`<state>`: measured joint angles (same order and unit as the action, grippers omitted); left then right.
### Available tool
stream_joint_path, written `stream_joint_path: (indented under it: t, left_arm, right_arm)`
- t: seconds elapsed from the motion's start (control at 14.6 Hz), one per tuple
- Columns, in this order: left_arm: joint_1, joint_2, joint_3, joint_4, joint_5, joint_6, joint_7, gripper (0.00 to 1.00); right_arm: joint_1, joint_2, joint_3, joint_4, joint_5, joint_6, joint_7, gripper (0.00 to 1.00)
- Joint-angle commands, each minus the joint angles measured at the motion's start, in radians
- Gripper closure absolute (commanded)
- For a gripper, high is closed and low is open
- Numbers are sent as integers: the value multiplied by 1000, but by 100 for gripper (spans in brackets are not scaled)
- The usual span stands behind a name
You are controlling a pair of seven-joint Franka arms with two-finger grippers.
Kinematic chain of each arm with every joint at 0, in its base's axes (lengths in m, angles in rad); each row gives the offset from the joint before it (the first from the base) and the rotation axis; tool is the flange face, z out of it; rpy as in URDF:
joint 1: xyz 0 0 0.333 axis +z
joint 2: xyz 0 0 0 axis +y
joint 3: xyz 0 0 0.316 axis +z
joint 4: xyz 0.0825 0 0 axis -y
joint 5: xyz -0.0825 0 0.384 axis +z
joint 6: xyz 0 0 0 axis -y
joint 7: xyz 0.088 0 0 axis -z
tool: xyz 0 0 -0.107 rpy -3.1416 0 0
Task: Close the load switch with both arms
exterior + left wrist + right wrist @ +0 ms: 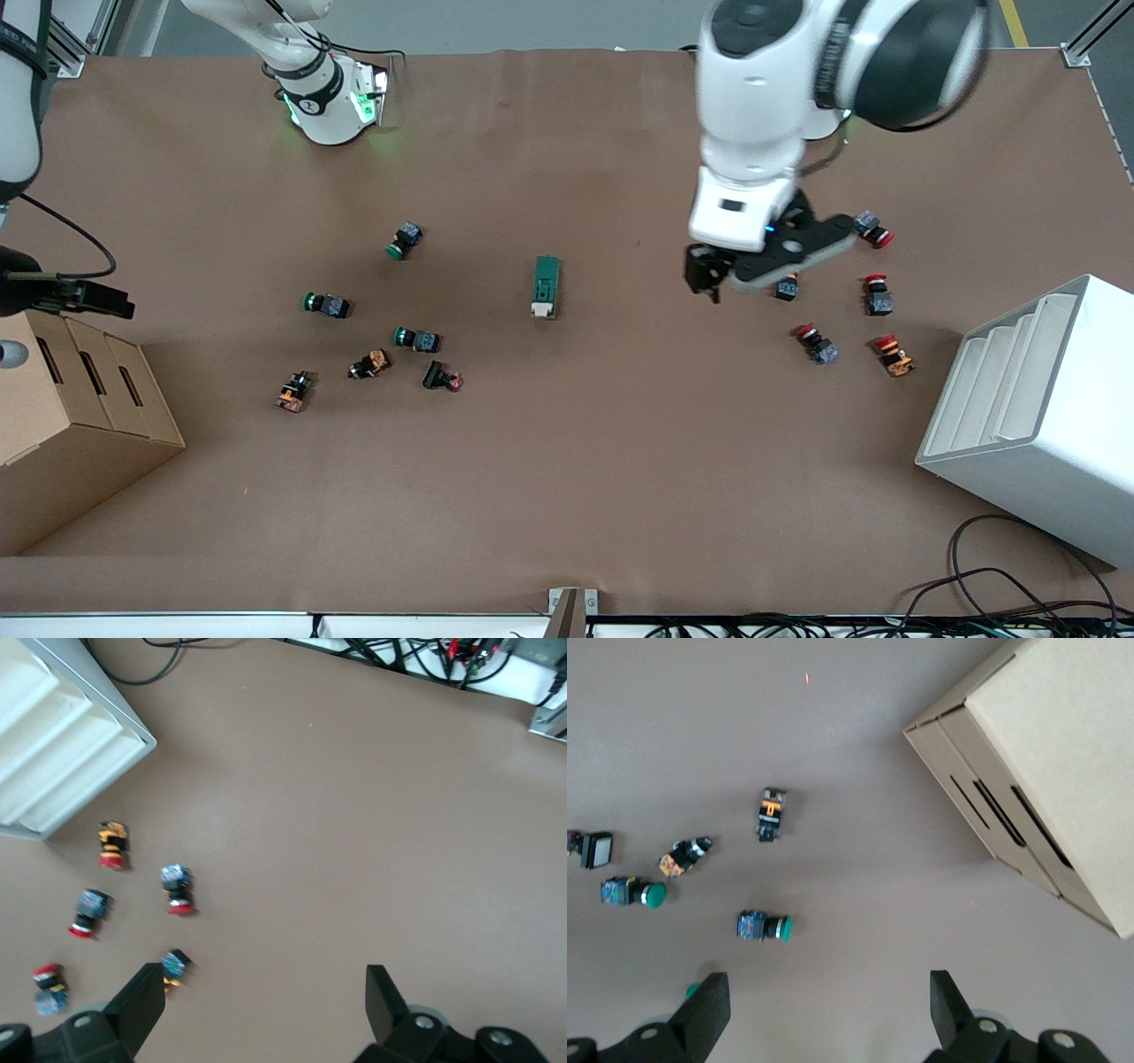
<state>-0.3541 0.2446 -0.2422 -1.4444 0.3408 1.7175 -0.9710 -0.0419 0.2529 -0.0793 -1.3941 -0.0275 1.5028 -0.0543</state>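
Observation:
The load switch (547, 286), a dark green block with a cream lever at the end nearer the front camera, lies alone at the middle of the table. It shows in neither wrist view. My left gripper (742, 279) hangs open in the air over the table between the switch and the red push-buttons, toward the left arm's end. In the left wrist view the left gripper (266, 988) holds nothing, and one small button (174, 964) lies by a finger. My right gripper (830, 997) is open and empty over bare table near the cardboard box (1045, 771).
Several green and orange push-buttons (416, 338) lie scattered toward the right arm's end. Several red ones (817, 344) lie toward the left arm's end. A white slotted rack (1036, 408) and a cardboard box (71, 416) stand at the table's two ends.

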Motion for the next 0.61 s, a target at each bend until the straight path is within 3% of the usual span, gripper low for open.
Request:
stream_joint_path:
  t: [0.0,0.27,0.55]
  left_arm:
    - [90,-28,-12,10,-66,-30,157,0]
    - [171,-88,58,-4,-199,-30,447,0]
    - [231,-180,104,-92,-315,-33,597,0]
  right_arm:
    - [2,-4,9,55,-17,-75,-9,0]
    - [-9,-3,6,55,24,-78,1,0]
    - [-1,-9,9,50,41,-76,5,0]
